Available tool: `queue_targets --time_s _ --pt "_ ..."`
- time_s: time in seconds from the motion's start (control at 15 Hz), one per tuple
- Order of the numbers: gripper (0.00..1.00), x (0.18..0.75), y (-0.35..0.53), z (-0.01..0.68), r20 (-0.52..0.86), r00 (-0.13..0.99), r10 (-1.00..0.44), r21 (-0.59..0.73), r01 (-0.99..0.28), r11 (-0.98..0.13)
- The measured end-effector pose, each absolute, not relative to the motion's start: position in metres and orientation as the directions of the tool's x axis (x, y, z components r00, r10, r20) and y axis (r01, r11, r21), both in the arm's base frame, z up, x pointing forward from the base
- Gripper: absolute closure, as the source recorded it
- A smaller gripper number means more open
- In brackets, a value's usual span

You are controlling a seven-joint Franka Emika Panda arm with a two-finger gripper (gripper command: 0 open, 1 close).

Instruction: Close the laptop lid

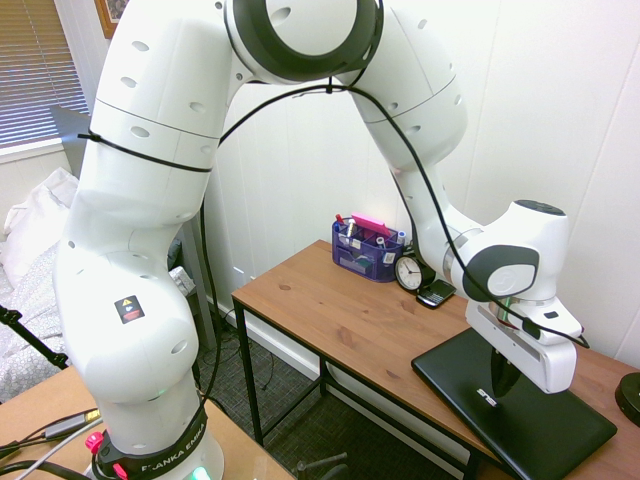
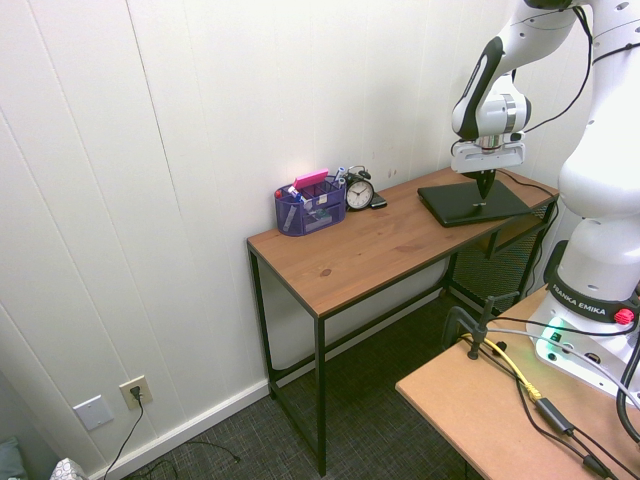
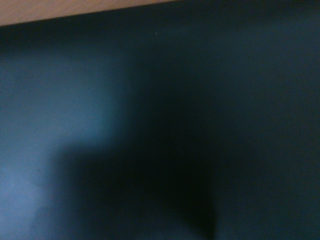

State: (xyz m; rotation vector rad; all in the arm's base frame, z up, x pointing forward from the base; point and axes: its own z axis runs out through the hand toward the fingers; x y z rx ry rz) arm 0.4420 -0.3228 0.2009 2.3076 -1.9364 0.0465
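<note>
The laptop lid [image 1: 540, 420] is a matte black panel with a small pale logo, lying flat and closed on the wooden desk [image 1: 340, 310]. The same laptop lid [image 2: 455, 203] sits at the desk's right end in the second exterior view. My gripper [image 1: 503, 385] points straight down with its fingers shut together and empty, the tips touching or just above the lid's top. From the other side my gripper [image 2: 484, 190] stands over the lid's middle. A blurred dark laptop lid [image 3: 175, 125] fills the wrist view, with a strip of desk wood along one edge.
A blue mesh organiser [image 1: 366, 250] with pens stands at the back of the desk by the wall, beside a small black alarm clock [image 1: 409, 272] and a dark phone [image 1: 436, 294]. A black round object [image 1: 629, 395] sits past the laptop.
</note>
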Motion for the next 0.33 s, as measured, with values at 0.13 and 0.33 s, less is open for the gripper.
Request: queue_targets --time_s 0.13,0.33 --pt "1.00 0.446 -0.323 0.205 0.113 0.179 -0.977 0.070 -0.983 -0.172" --pt "1.00 0.450 -0.323 0.216 0.122 0.189 -0.974 0.050 -0.982 -0.184"
